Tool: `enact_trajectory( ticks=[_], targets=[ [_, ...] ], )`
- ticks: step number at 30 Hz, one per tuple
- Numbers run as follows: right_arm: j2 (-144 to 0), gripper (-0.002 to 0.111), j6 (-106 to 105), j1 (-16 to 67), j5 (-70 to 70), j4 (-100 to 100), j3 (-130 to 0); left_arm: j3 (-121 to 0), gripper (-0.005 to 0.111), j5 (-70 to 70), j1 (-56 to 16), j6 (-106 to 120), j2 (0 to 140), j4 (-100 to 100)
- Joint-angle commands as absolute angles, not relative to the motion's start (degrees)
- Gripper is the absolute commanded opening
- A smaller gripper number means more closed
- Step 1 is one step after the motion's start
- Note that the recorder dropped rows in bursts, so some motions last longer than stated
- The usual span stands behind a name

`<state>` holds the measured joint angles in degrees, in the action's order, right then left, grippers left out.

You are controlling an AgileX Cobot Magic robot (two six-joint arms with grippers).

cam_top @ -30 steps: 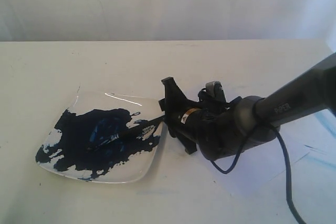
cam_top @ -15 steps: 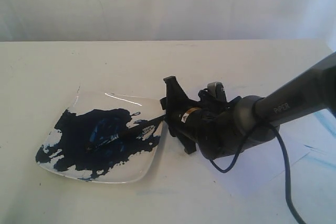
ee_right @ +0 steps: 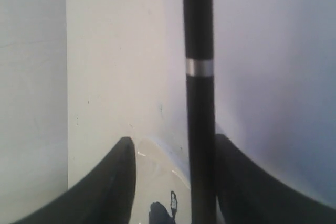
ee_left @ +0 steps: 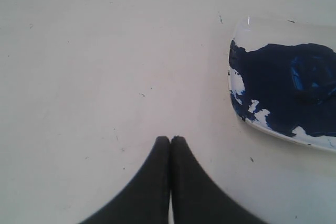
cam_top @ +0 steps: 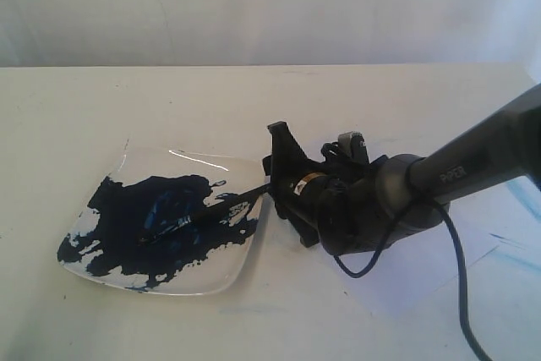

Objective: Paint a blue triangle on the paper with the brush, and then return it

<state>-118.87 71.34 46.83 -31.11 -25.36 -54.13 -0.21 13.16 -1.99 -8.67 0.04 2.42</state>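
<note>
The brush (cam_top: 211, 213) lies across the square white plate (cam_top: 190, 162), its bristles in the dark blue paint and its black handle reaching out over the right rim. My right gripper (cam_top: 287, 188) is open around that handle end. In the right wrist view the brush (ee_right: 199, 35) with its silver band runs between the spread fingers (ee_right: 122, 182), close against one of them. The paper (cam_top: 423, 272) lies under the right arm. A thin blue stroke (cam_top: 510, 243) shows near its right end; the blue triangle as a whole is hidden. My left gripper (ee_left: 170, 139) is shut and empty, over bare table beside the plate (ee_left: 247, 29).
A black cable (cam_top: 461, 293) hangs from the right arm over the paper. The white table (cam_top: 127, 107) runs back to a pale wall. A pale blue smear (cam_top: 528, 196) sits at the far right edge.
My right gripper has drawn back slightly to the right, away from the plate, still open. The brush has stayed lying on the plate.
</note>
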Motion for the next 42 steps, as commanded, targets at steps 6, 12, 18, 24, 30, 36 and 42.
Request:
enact_trajectory(
  ticks=[6,12,18,24,30,36,42],
  targets=[
    [-119.6,0.043,69.6,46.8,-29.8,-26.1,-54.0,0.0,0.000,13.2,-2.2,-9.0,0.0,2.1],
    [-119.6,0.042,69.4,46.8,-29.8,-27.0,-54.0,0.0,0.000,13.2,-2.2,-9.0,0.0,2.1],
    [-119.6,0.034,69.4,46.8,-29.8,-27.0,-54.0,0.0,0.000,13.2,-2.2,-9.0,0.0,2.1],
    [-119.6,0.032,69.4,46.8,-29.8,-27.0,-54.0,0.0,0.000,13.2,-2.2,-9.0,0.0,2.1],
    [-120.3,0.032,69.4,46.8,-30.4,-27.1,-54.0,0.0,0.000,13.2,-2.2,-9.0,0.0,2.1],
    [-121.5,0.032,69.6,46.8,-31.7,-27.1,-54.0,0.0,0.000,13.2,-2.2,-9.0,0.0,2.1],
    [-121.5,0.032,69.6,46.8,-31.7,-27.1,-54.2,0.0,0.000,13.2,-2.2,-9.0,0.0,2.1]
  ],
)
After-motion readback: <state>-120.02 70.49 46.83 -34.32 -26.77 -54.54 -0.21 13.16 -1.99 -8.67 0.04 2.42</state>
